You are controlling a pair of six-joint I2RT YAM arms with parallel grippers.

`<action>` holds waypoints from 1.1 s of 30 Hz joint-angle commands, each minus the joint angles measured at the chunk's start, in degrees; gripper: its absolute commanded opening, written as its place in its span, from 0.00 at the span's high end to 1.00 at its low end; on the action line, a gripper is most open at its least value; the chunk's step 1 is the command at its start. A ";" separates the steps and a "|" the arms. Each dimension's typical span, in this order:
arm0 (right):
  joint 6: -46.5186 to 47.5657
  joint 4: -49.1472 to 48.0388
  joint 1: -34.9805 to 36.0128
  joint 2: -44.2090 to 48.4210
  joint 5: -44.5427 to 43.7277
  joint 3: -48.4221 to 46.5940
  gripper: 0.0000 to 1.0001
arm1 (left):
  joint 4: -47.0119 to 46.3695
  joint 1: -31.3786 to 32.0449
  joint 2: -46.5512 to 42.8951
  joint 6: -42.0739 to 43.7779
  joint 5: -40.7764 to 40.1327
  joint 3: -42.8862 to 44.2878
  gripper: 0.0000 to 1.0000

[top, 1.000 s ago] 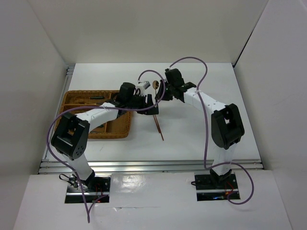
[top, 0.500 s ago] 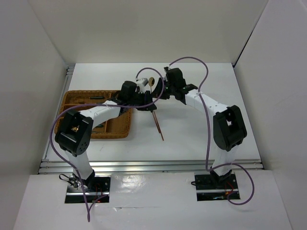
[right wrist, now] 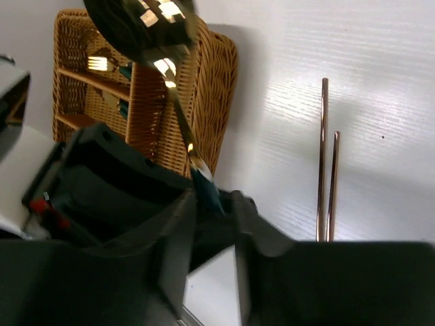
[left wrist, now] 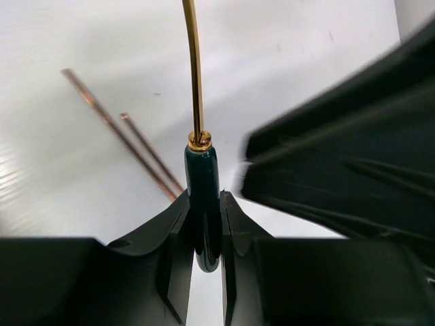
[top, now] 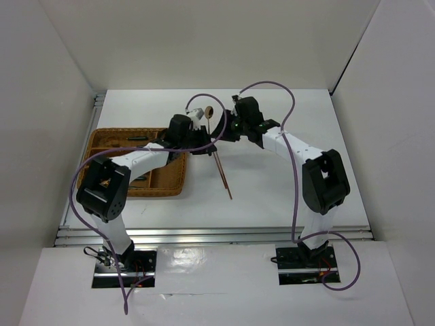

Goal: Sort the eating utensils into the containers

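Top external view: white tabletop (top: 272,183), with the wicker tray (top: 170,182) at mid-left. Left gripper (left wrist: 204,204) jaws are clenched on the teal handle of a gold spoon (left wrist: 202,176), held at frame centre, right of the tray. Right gripper (right wrist: 212,204) jaws are parted, grasping nothing. Two chopsticks (left wrist: 122,136) lie just below.

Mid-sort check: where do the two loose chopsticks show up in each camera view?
Top external: chopsticks lie on the table, right of the tray.
Left wrist: chopsticks at upper left, beyond the spoon.
Right wrist: chopsticks at the right side, running up and down the picture.
Shared landmark: the spoon, visible in all three views.
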State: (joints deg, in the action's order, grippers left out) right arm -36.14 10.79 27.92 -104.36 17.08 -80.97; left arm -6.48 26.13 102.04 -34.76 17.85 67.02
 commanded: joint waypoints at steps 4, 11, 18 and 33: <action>0.46 0.73 -2.43 7.05 1.03 0.37 0.60 | -3.89 -5.99 -7.19 -6.89 -4.92 -5.14 0.77; 2.56 1.25 -4.37 13.12 -2.12 3.70 0.56 | -0.56 -11.70 -17.29 -15.32 -13.60 -13.66 0.77; 3.09 1.78 -6.65 13.13 -1.96 7.14 0.56 | 10.07 -15.76 -38.03 -30.52 -32.39 -28.25 0.76; 4.94 2.40 -7.88 8.73 2.52 7.76 0.59 | 34.06 -17.34 -41.85 -58.74 -51.07 -29.34 0.73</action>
State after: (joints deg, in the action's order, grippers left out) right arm -32.23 13.63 20.10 -94.50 18.26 -73.47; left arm 21.43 9.26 57.84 -86.19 -28.84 33.85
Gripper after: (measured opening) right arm 0.418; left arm 0.310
